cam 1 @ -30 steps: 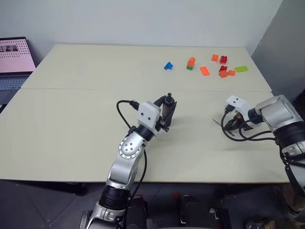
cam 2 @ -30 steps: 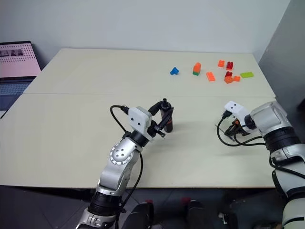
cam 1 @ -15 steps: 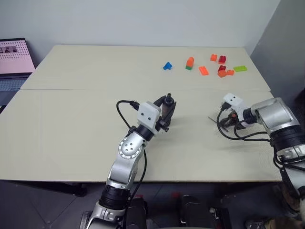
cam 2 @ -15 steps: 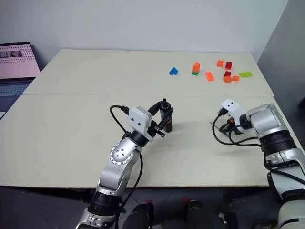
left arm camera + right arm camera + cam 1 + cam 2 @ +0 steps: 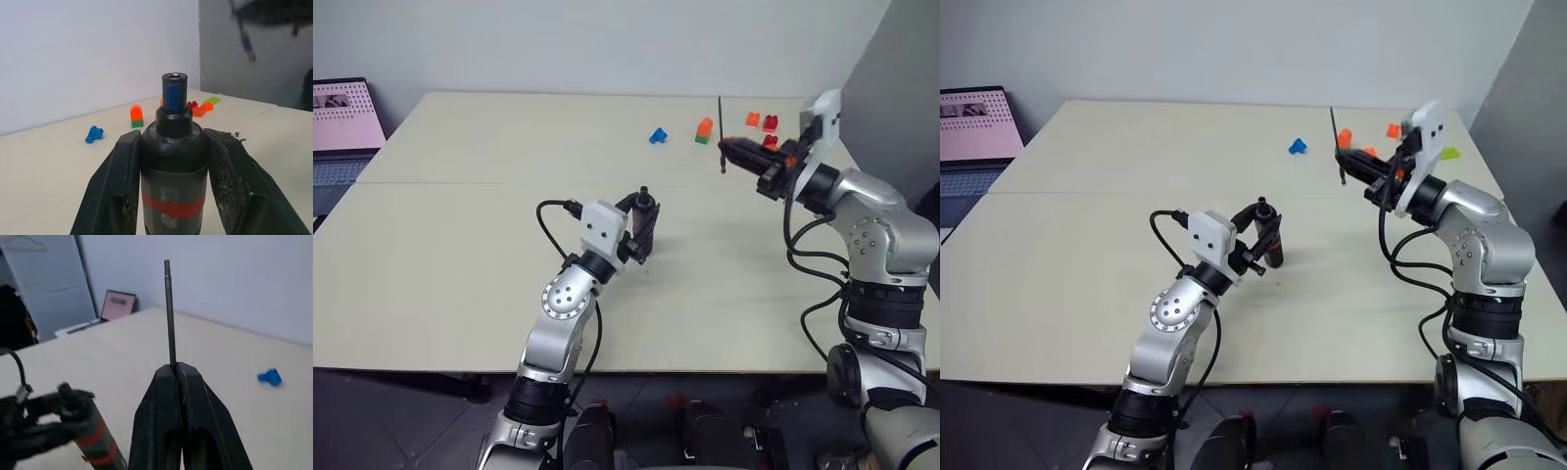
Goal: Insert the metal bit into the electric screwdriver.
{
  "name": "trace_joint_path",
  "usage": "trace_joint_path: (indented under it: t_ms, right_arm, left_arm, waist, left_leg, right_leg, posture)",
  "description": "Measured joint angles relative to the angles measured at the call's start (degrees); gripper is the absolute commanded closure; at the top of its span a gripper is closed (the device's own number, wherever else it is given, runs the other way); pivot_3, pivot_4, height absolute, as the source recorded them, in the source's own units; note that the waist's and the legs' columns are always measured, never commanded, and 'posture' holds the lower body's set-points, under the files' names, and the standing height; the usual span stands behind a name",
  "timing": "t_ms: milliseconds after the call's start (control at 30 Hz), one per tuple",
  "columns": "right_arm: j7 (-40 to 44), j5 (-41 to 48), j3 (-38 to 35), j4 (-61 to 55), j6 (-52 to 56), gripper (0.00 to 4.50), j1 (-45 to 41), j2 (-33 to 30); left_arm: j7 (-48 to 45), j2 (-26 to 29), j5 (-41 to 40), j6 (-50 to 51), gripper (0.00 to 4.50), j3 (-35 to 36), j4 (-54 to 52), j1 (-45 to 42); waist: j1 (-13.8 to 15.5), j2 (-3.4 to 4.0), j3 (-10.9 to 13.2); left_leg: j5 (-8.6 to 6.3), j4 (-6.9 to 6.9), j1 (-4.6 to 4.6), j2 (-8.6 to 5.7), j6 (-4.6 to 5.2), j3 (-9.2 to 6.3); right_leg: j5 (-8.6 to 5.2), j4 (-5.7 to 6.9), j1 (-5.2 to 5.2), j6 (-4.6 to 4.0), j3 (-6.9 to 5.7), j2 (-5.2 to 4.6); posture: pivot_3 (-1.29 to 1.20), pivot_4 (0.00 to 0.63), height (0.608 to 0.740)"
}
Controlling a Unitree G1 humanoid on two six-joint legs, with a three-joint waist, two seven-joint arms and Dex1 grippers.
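The table (image 5: 460, 255) lies broad and pale under both my arms, and above its middle my left gripper (image 5: 639, 231) has its jaws clamped on the electric screwdriver (image 5: 644, 221), holding it near upright with the open socket end uppermost. Well apart from it, up and to my right, my right gripper (image 5: 736, 151) has its jaws pinched fully together on the lower end of the metal bit (image 5: 721, 134), which stands roughly vertical above the table's far side, in front of the coloured bricks (image 5: 769, 137). The coming move, as I judge it, turns on this: bit and socket are not yet in line, so my right arm must carry the bit across to my left and tip one end down onto the socket. The screwdriver is slim and black, with a red band (image 5: 172, 207) and a small blue patch (image 5: 172, 94) under the round mouth. The bit is a thin, straight grey rod.
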Motion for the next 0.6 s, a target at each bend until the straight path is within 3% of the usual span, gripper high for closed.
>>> trace_joint_path:
  t_ms: [167,600]
  right_arm:
    - [-2.92,7.66,-1.10,-3.43,1.33,4.50,-0.14,3.49]
    - [-7.84,20.61,-1.13,-3.80,4.47,4.50,-4.03,4.73]
  left_arm:
    - [-1.21,0.75,-1.44,3.86,2.87,0.84,0.01,-3.29]
    - [-2.75,1.31,-4.61,7.45,2.87,1.12,-2.58,-5.56]
  waist:
    - [-0.01,0.00,0.00]
    - [-0.01,0.02,0.01]
  left_leg:
    - [0.01,-0.01,-0.01,0.01,0.01,-0.01]
    - [0.00,-0.06,-0.02,0.03,0.01,0.01]
  right_leg:
    - [0.13,0.00,-0.02,-0.22,-0.01,0.03]
    - [0.17,-0.07,-0.03,-0.30,0.01,0.03]
  posture:
    - [0.00,0.150,0.740]
    - [0.00,0.150,0.740]
